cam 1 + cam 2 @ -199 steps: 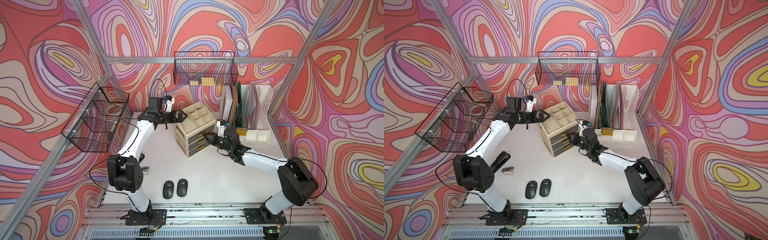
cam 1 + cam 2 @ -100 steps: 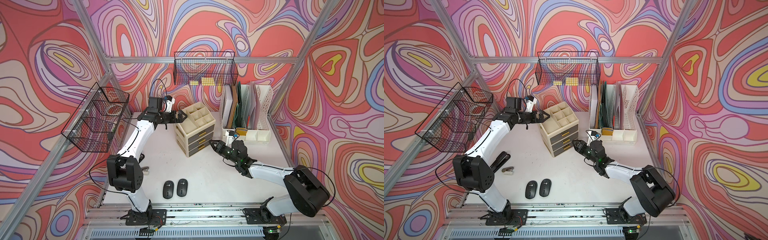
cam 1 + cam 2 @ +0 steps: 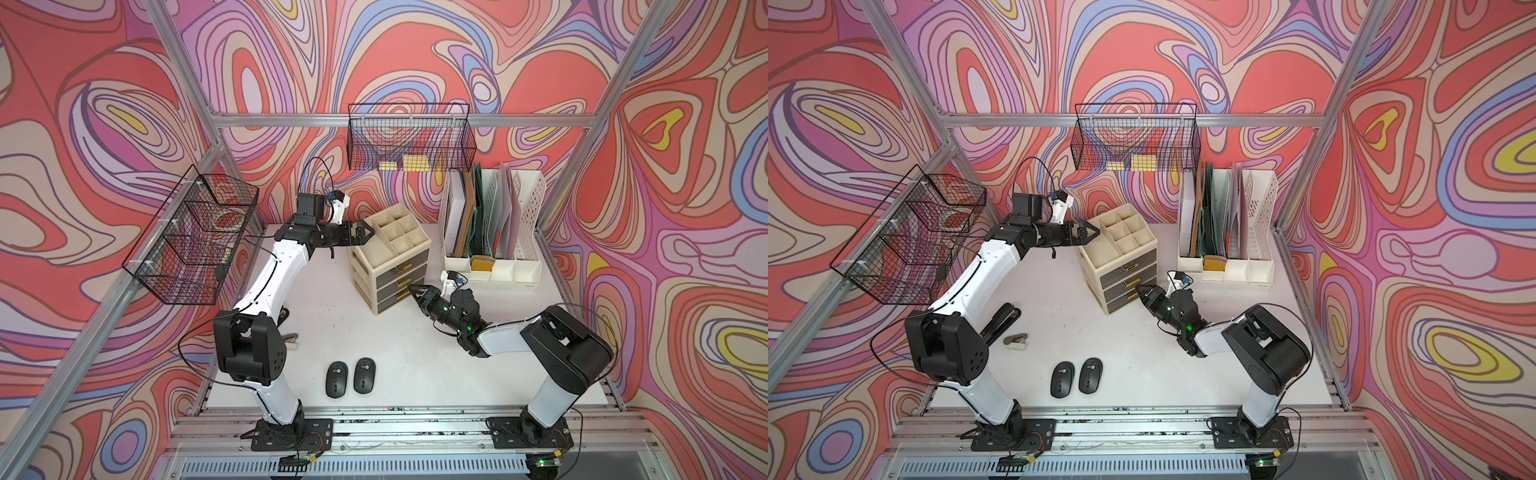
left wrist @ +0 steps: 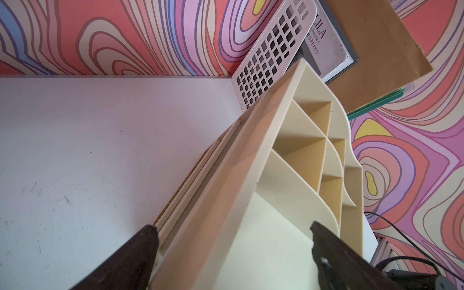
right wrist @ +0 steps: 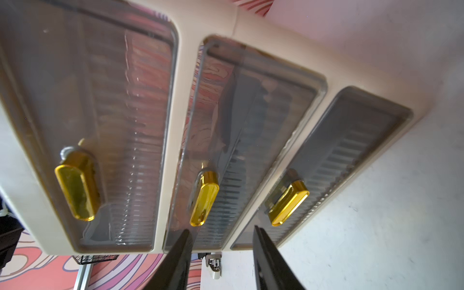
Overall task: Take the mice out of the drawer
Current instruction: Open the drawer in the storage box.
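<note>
Left wrist view shows me the left gripper (image 4: 232, 227) spread wide and empty, jaws straddling the far left rim of the cream drawer unit (image 4: 226, 175). In both top views the left mouse (image 3: 336, 379) and right mouse (image 3: 365, 374) lie side by side on the table (image 3: 415, 374) by its near edge. The right gripper (image 3: 415, 291) is partly parted, grasping nothing, tips just short of the middle gold handle (image 5: 204, 198).

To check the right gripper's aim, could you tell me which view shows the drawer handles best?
The right wrist view: all three gold handles appear close and unobstructed. Both top views show the handles as tiny specks, the lower two by the right gripper. The left wrist view shows only the organizer top, no handles.
</note>
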Tool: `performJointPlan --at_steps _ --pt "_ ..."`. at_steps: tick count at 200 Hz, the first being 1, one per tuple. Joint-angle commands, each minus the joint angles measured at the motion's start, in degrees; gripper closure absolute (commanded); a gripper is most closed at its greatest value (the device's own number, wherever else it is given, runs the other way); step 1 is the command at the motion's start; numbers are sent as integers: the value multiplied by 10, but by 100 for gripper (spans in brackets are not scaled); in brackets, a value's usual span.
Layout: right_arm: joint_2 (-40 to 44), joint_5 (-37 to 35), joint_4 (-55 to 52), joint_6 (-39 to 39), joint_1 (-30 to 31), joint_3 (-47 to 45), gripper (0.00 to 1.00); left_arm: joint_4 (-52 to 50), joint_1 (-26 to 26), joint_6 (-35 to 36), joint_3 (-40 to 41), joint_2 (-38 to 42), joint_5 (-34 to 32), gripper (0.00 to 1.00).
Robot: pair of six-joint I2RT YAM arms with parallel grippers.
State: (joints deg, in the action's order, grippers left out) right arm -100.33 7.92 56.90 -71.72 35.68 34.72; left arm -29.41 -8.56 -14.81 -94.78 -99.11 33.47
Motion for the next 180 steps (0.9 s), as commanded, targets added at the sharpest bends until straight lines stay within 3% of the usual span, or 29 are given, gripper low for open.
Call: performJointPlan --at_steps 1,180 --pt "-23 -5 45 -14 8 21 56 -11 2 7 -15 3 12 1" --pt "-96 -11 111 -43 9 50 63 -10 3 6 -12 2 16 1"
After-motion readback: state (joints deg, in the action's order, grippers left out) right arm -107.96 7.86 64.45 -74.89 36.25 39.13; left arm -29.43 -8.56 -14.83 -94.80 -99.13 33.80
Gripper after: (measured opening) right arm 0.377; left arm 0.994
